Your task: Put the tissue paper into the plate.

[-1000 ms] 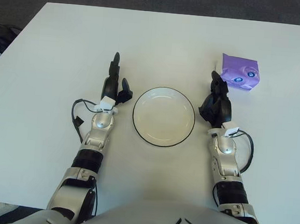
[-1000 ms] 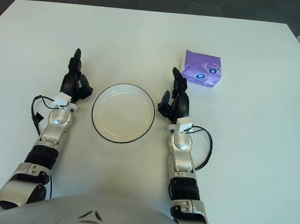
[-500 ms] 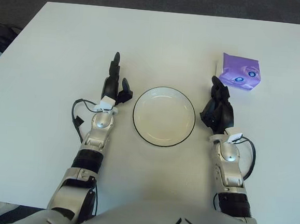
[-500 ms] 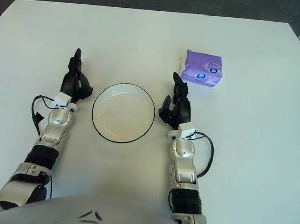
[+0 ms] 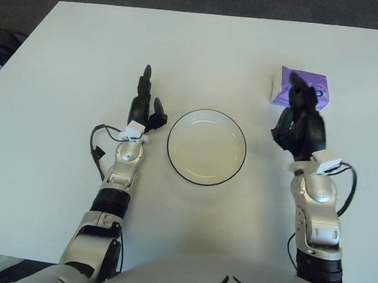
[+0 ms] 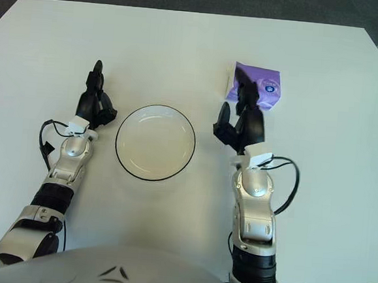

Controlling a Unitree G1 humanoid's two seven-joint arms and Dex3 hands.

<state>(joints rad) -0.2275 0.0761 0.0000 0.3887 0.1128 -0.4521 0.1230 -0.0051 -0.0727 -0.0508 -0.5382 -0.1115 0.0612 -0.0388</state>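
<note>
1. White table [image 5: 202, 51] is set with an empty plate [image 5: 206, 147] at centre.
2. Tissue paper [image 6: 264, 82] is seen at the plate's 2 o'clock.
3. Right hand [image 6: 243, 123], fingers apart and holding nothing, is placed just at the packet's 6 o'clock, far nearer than the left hand [image 5: 144, 106], whose fingers are likewise spread at the plate's 9 o'clock.

purple tissue pack [image 6: 267, 82], black-rimmed white plate [image 6: 155, 143]
</note>
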